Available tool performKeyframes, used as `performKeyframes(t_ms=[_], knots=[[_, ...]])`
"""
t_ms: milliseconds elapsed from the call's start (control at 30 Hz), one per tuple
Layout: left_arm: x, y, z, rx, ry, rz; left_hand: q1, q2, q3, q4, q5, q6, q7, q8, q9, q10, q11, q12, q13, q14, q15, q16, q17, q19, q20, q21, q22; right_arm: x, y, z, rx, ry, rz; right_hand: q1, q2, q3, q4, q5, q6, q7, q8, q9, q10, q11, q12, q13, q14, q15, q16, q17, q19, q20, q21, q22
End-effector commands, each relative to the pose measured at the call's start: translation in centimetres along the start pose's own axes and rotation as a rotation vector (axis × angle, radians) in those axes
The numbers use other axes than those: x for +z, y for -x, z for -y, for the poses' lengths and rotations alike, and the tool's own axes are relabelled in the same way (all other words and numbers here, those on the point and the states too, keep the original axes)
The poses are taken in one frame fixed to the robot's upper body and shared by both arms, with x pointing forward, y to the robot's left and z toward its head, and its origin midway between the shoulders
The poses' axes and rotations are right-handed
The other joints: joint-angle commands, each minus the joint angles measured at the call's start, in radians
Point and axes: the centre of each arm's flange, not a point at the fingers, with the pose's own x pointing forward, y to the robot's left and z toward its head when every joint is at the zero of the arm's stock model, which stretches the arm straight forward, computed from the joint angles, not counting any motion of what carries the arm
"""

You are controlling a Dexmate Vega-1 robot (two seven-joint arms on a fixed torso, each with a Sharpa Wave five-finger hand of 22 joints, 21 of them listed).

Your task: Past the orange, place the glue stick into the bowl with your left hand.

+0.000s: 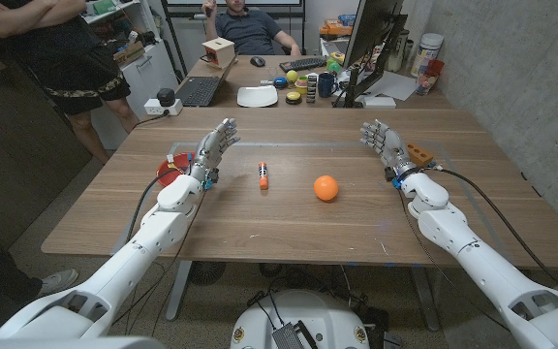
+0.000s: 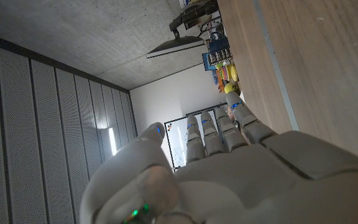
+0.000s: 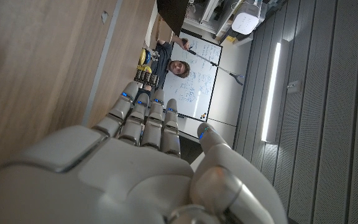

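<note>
Matt brown wood-grain tabletop (image 1: pixel 298 218), smooth, with a faint sheen under the lights. Smooth pale grey plastic shells on left hand (image 1: pixel 213 147) and right hand (image 1: pixel 384 142), satin rather than glossy, darker seams between fingers (image 2: pixel 211 134). Smooth, slightly shiny orange (image 1: pixel 326 188). Glossy plastic glue stick (image 1: pixel 263 174), orange and white. Shiny red plastic bowl (image 1: pixel 168 174) at left. Rough grey concrete wall (image 1: pixel 511 68) at far right.
</note>
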Motion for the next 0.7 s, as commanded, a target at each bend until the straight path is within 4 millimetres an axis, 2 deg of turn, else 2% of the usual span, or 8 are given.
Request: performKeyframes(t_ms=[33, 333, 500, 567, 600, 700], knots=[[0.3, -0.1, -0.4, 0.014, -0.017, 0.002, 0.009, 0.0, 0.005, -0.001, 0.007, 0.009, -0.002, 0.008, 0.002, 0.01, -0.001, 0.007, 0.002, 0.01, -0.016, 0.005, 0.003, 0.006, -0.002, 0.007, 0.003, -0.7, 0.3, 0.4, -0.004, 0.004, -0.019, 0.008, 0.0, 0.005, 0.0, 0.005, 0.007, 0.001, 0.006, 0.005, 0.007, 0.002, 0.003, 0.004, 0.009, 0.0, 0.006, 0.005, 0.007, 0.0, 0.007, 0.004], [1.7, 0.0, -0.8, 0.019, -0.153, 0.005, 0.015, -0.023, 0.0, -0.017, 0.008, -0.002, -0.016, 0.007, 0.002, 0.01, -0.013, 0.009, 0.002, 0.012, -0.025, 0.004, 0.0, 0.006, 0.003, 0.004, 0.002, -0.5, 0.2, 0.4, -0.001, 0.005, -0.011, 0.008, 0.0, 0.004, 0.0, 0.005, 0.007, 0.002, 0.007, 0.005, 0.007, 0.0, 0.003, 0.004, 0.009, -0.001, 0.006, 0.005, 0.008, -0.001, 0.006, 0.005], [2.7, -0.1, -0.7, 0.016, -0.246, 0.01, 0.037, -0.063, -0.006, -0.049, 0.009, -0.022, -0.038, 0.006, 0.001, 0.006, -0.029, 0.009, 0.001, 0.014, -0.035, 0.002, -0.004, 0.008, 0.001, 0.001, 0.002, -0.6, 0.1, 0.4, 0.001, 0.002, -0.012, 0.005, 0.0, 0.003, 0.002, 0.004, 0.008, 0.002, 0.007, 0.005, 0.007, 0.001, 0.003, 0.004, 0.008, -0.001, 0.006, 0.006, 0.008, -0.001, 0.005, 0.005], [3.0, -0.2, -0.7, 0.011, -0.275, 0.012, 0.04, -0.068, -0.006, -0.054, 0.009, -0.023, -0.038, 0.006, 0.001, 0.006, -0.03, 0.009, 0.001, 0.014, -0.035, 0.002, -0.005, 0.009, 0.0, 0.001, 0.002, -0.6, 0.1, 0.4, 0.001, 0.004, -0.012, 0.004, 0.0, 0.003, 0.003, 0.004, 0.007, 0.001, 0.007, 0.005, 0.006, 0.0, 0.003, 0.004, 0.008, -0.001, 0.006, 0.006, 0.007, -0.001, 0.005, 0.005], [3.2, -0.2, -0.6, 0.01, -0.292, 0.011, 0.05, -0.08, -0.007, -0.066, 0.01, -0.025, -0.04, 0.008, 0.001, 0.004, -0.038, 0.008, 0.001, 0.013, -0.037, 0.001, -0.006, 0.011, -0.001, 0.0, 0.002, -0.6, 0.1, 0.4, 0.002, 0.002, -0.011, 0.004, 0.0, 0.003, 0.003, 0.004, 0.007, 0.001, 0.007, 0.005, 0.007, 0.0, 0.003, 0.004, 0.009, -0.001, 0.006, 0.006, 0.007, -0.001, 0.005, 0.005], [3.8, -0.4, -0.4, 0.001, -0.352, 0.012, 0.062, -0.093, -0.008, -0.078, 0.01, -0.032, -0.044, 0.008, 0.001, 0.002, -0.042, 0.008, 0.001, 0.012, -0.041, 0.0, -0.007, 0.013, -0.007, -0.001, 0.002, -0.6, 0.1, 0.4, 0.003, 0.002, -0.007, 0.003, -0.001, 0.002, 0.004, 0.004, 0.007, 0.001, 0.007, 0.005, 0.007, 0.003, 0.003, 0.004, 0.009, -0.001, 0.006, 0.006, 0.008, -0.001, 0.004, 0.005]])
